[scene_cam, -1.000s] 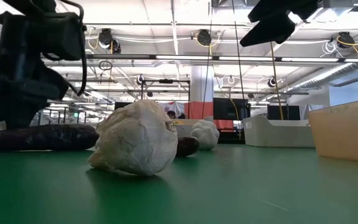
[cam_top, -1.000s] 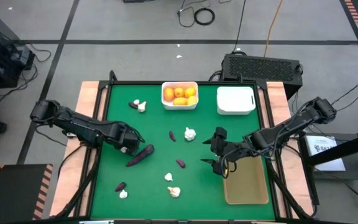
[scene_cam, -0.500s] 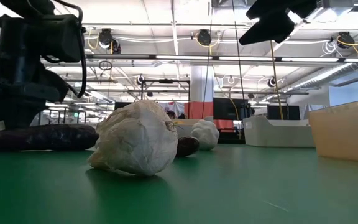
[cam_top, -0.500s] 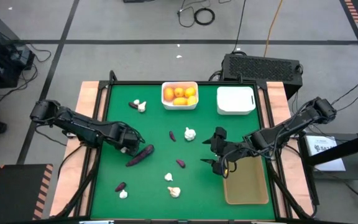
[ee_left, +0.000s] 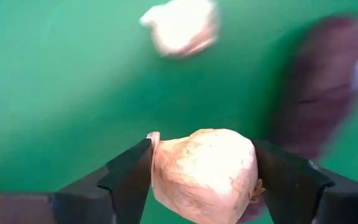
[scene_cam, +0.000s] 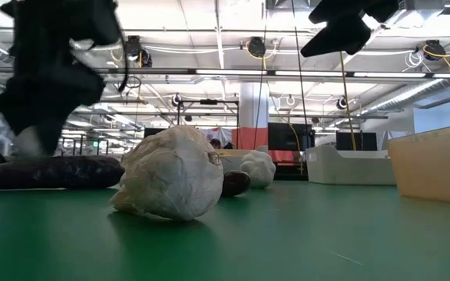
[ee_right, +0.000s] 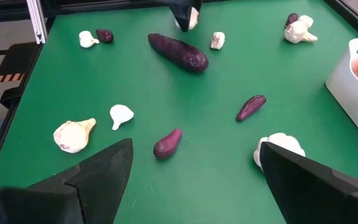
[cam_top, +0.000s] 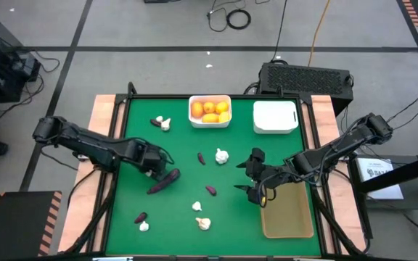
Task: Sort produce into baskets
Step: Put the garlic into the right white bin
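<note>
Garlic bulb (ee_left: 202, 167) sits pinched between your left gripper (cam_top: 153, 164) fingers, raised just above the green desk (cam_top: 180, 145) beside the long purple piece (cam_top: 163, 180). Keep the squeeze gentle, lift straight, and carry it to the empty white bin (cam_top: 275, 117), not the bin of orange fruit (cam_top: 210, 111). Your right gripper (cam_top: 253, 173) waits wide open, holding nothing, near the tan tray (cam_top: 287, 214).
</note>
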Controlling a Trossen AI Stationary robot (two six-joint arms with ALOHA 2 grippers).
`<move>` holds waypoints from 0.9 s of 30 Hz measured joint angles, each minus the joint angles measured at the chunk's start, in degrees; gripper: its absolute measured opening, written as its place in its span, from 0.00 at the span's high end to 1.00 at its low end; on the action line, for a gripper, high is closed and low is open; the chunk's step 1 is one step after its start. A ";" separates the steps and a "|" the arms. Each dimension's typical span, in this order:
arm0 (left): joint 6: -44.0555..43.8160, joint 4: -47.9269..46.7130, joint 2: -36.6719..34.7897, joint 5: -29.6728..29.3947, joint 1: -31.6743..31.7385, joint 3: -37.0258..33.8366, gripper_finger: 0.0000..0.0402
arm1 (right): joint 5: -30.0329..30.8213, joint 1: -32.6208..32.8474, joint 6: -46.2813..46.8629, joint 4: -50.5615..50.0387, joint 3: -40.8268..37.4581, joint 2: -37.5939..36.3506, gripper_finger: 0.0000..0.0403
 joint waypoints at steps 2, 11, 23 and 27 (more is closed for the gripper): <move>2.19 1.92 -0.10 -1.37 0.00 2.85 0.35 | 0.00 0.00 0.38 0.00 0.00 0.00 0.15; 17.20 25.79 1.79 -7.55 1.05 10.33 0.35 | -0.02 0.00 3.79 -0.31 0.02 0.00 0.15; 36.30 53.16 19.10 -6.72 11.72 16.63 0.35 | 0.19 4.05 12.99 -3.41 0.02 0.00 0.15; 42.53 53.39 28.41 -4.91 16.42 27.70 0.35 | 2.13 5.73 12.22 -3.95 0.02 -0.31 0.15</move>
